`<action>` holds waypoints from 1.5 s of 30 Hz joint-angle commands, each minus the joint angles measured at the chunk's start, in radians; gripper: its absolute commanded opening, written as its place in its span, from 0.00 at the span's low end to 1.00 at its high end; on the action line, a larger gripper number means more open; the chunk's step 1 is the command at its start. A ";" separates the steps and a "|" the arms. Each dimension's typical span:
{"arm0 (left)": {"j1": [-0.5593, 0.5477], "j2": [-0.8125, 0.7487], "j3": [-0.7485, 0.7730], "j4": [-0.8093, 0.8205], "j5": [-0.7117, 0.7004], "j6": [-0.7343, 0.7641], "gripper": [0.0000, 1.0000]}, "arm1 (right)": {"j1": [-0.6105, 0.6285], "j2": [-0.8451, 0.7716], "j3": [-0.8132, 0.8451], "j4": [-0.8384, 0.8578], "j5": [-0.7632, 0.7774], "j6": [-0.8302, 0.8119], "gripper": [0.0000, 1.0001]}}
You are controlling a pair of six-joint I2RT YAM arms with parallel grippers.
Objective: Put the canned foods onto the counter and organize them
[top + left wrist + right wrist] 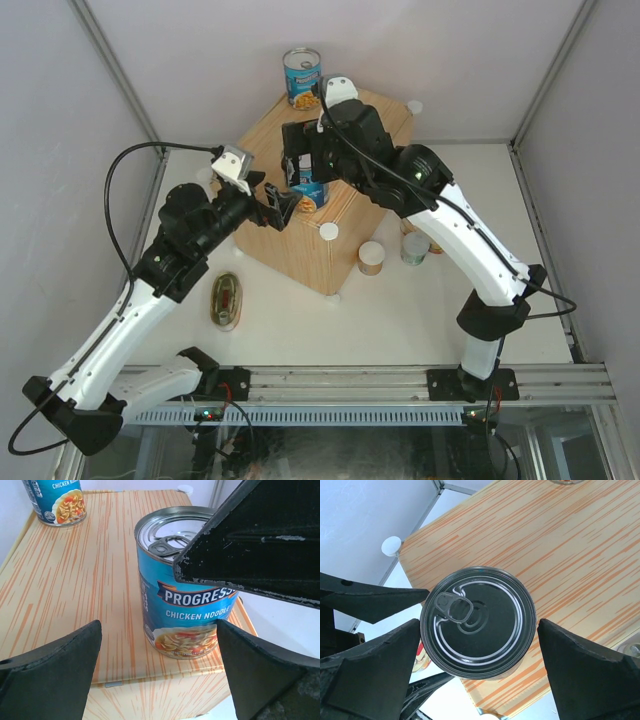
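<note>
A tall blue-labelled can [309, 191] stands upright at the near-left edge of the wood-grain counter [370, 115]. My right gripper [306, 168] is open above it, one finger on each side of its lid [477, 622], with a gap on the right side. My left gripper [282, 206] is open just off the counter's edge, facing the can [187, 605], fingers wide and not touching it. A second blue can [302, 77] stands at the counter's far corner and also shows in the left wrist view [55, 500].
On the table, an orange-labelled small can [371, 258] and a green-labelled one [415, 248] stand right of the counter. A flat oval tin [227, 299] lies near the left arm. White knobs [328, 232] mark the counter's corners.
</note>
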 commanded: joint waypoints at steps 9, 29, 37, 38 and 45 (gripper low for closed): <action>-0.004 0.018 0.030 0.069 0.038 -0.026 0.99 | -0.003 -0.119 -0.117 0.126 0.034 0.027 0.98; -0.030 0.130 0.095 0.102 0.053 -0.030 0.93 | -0.074 -0.385 -0.455 0.355 0.071 0.045 0.97; -0.044 0.194 0.126 0.157 0.027 -0.019 0.86 | -0.161 -0.539 -0.658 0.452 0.070 0.056 0.94; -0.044 0.206 0.132 0.159 0.029 -0.014 0.84 | -0.174 -0.551 -0.672 0.457 0.061 0.056 0.94; -0.046 0.288 0.201 0.189 0.046 0.000 0.79 | -0.262 -0.601 -0.728 0.460 0.013 0.059 0.93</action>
